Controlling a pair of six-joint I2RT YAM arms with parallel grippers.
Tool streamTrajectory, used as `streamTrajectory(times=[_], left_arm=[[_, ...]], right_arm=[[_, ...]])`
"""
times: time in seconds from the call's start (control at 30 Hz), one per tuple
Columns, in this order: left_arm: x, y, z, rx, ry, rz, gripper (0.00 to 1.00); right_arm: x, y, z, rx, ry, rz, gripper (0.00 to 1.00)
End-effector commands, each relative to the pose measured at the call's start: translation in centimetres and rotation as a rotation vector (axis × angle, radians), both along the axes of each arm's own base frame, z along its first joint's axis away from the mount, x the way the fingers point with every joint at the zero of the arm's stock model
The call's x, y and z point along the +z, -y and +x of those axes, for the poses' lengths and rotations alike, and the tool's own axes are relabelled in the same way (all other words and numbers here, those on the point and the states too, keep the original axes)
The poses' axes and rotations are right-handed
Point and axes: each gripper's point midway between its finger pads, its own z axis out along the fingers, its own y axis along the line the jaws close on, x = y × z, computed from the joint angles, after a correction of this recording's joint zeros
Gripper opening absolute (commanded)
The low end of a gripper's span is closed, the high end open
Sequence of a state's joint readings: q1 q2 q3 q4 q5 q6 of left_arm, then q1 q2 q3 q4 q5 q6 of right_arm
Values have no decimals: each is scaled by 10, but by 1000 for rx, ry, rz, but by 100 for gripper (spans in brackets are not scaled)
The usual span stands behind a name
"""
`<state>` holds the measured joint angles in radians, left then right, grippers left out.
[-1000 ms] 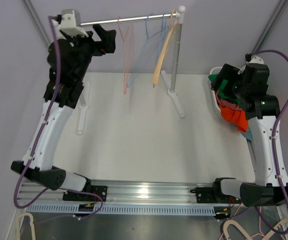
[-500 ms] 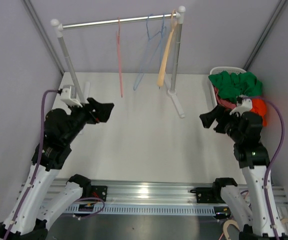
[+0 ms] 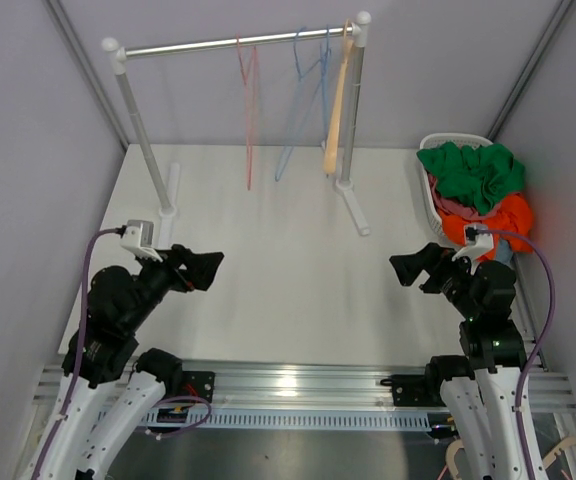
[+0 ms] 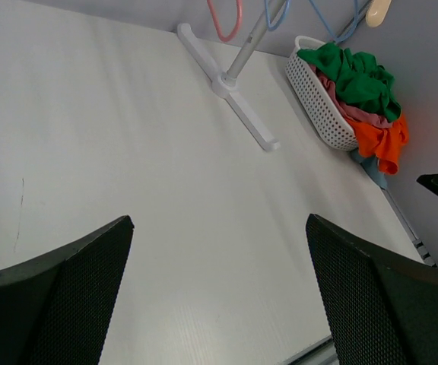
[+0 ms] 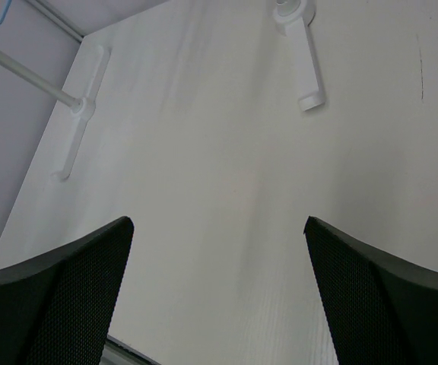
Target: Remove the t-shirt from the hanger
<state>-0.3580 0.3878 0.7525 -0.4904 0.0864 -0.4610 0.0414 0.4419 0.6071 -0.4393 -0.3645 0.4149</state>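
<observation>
Three hangers hang bare on the rail (image 3: 228, 42) of the white rack: a pink hanger (image 3: 248, 110), a blue hanger (image 3: 303, 100) and a wooden hanger (image 3: 336, 105). No t-shirt is on any of them. Crumpled green clothing (image 3: 473, 170) and orange clothing (image 3: 493, 220) lie piled in the white basket (image 3: 431, 200). My left gripper (image 3: 203, 268) hovers well over the near left of the table, open and holding nothing. My right gripper (image 3: 413, 268) hovers at the near right, just in front of the basket, also open with nothing in it. In the wrist views the left gripper (image 4: 219, 296) and right gripper (image 5: 219, 296) frame only bare table.
The rack's two white feet (image 3: 353, 205) (image 3: 168, 195) rest on the table's far half. Its right foot (image 4: 242, 114) and the basket (image 4: 318, 106) show in the left wrist view. Grey walls close in on both sides. More hangers lie below the table's near right edge (image 3: 508, 462).
Both arms have come down and back toward the near edge, the left from the rail, the right from the basket. The hangers have swung slightly on the rail.
</observation>
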Motion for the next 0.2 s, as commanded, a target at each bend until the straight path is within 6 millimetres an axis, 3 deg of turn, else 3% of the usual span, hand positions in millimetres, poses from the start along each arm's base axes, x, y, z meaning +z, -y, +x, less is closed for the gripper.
streamTrajectory(times=[0.0, 0.17], left_arm=[[-7, 10, -2, -62, -12, 12, 99], [-5, 9, -4, -61, 2, 12, 99]], right_arm=[[13, -3, -1, 16, 53, 9, 99], [13, -1, -1, 7, 49, -5, 100]])
